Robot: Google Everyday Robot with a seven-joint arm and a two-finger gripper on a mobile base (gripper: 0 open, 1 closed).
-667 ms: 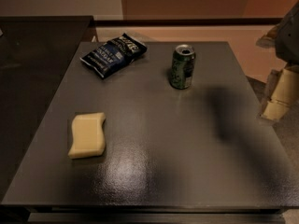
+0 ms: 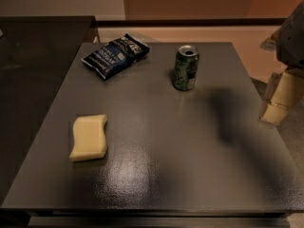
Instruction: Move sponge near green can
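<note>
The pale yellow sponge (image 2: 89,137) lies flat on the dark table (image 2: 161,175) at the front left. The green can (image 2: 185,67) stands upright at the back, right of centre, well apart from the sponge. My gripper (image 2: 271,114) hangs at the right edge of the view, beyond the table's right side, level with the middle of the table. It holds nothing that shows and is far from both the sponge and the can.
A dark blue crinkled chip bag (image 2: 115,55) lies at the back left of the table. A dark counter (image 2: 33,56) stands to the left. The arm's shadow (image 2: 228,113) falls on the table right of the can.
</note>
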